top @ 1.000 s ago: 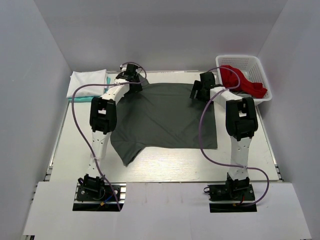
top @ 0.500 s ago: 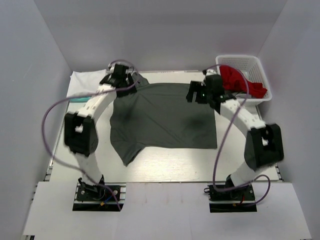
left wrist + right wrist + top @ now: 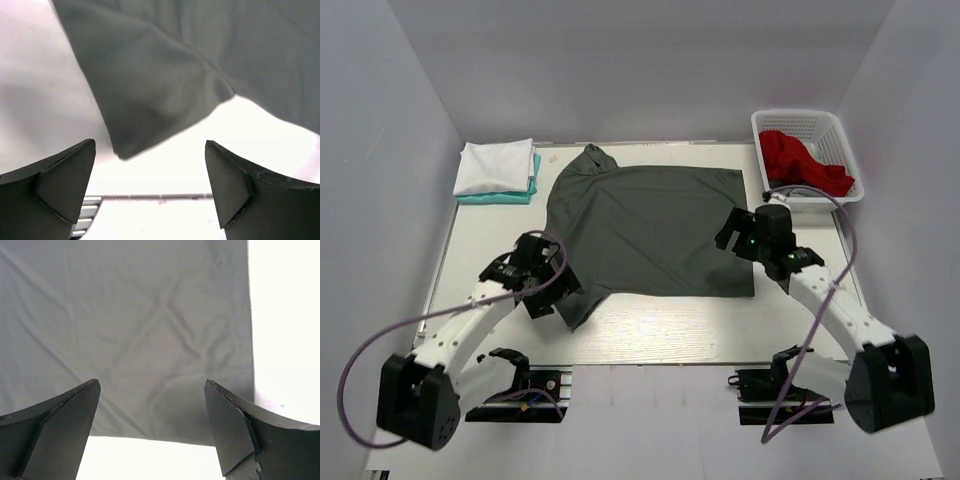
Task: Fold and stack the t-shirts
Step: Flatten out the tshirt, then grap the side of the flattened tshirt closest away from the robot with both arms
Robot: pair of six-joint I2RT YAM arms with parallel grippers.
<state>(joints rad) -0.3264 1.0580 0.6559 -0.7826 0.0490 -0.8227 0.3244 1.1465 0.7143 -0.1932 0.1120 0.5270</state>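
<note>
I'm holding the left gripper (image 3: 150, 143) wide open and empty over the near sleeve of the dark grey shirt (image 3: 650, 225), which is lying spread flat on the table (image 3: 650, 325). The right gripper (image 3: 152, 382), equally open and empty, is hanging over its near right corner. I'm aiming to pinch both hem layers evenly, so the fold comes out square.

Cropped by the frame edges in both wrist views: dark grey t-shirt (image 3: 190, 60); mostly covered by the white t-shirt (image 3: 497, 166), thin edge only showing: teal t-shirt (image 3: 495, 199); partly screened by the basket (image 3: 802, 114) wall: red t-shirt (image 3: 790, 155).
</note>
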